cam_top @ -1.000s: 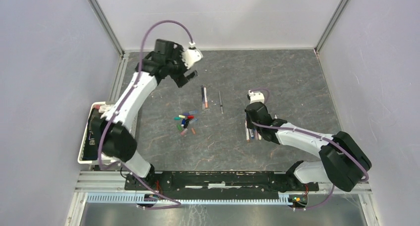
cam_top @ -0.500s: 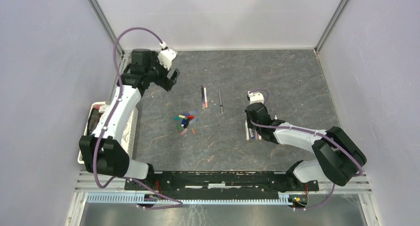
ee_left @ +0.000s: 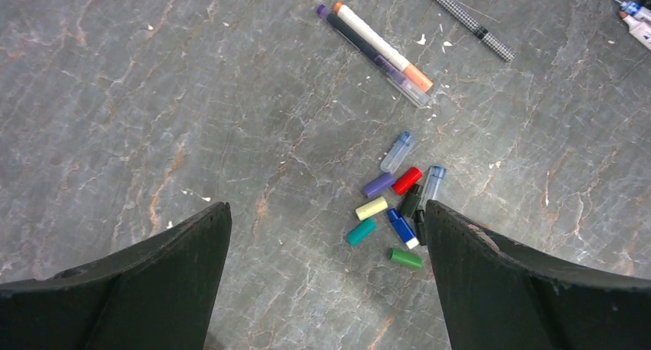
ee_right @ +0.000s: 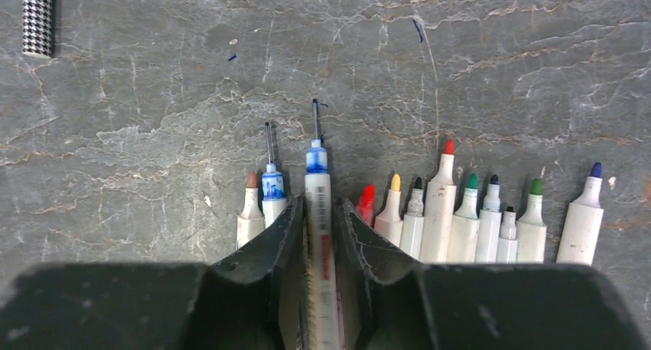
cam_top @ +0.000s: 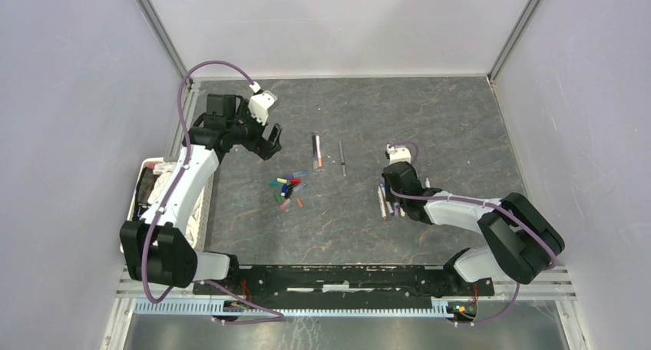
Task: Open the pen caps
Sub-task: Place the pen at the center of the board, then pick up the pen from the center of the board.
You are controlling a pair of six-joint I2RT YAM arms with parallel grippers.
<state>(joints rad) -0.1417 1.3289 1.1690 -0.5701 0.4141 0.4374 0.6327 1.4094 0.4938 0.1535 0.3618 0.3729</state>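
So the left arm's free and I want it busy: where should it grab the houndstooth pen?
Mid-barrel, from straight above, closing across its width: the houndstooth pen lies flat and alone on the table, with nothing touching its long sides.

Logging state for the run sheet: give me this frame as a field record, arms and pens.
left end effector: open, empty, hovering near loose caps
right end effector: opening around blue-tipped pen
uncapped pens: side-by-side row, tips bare, flanking the blue-tipped pen
pen pair: orange-ended and purple, side by side, away from the row
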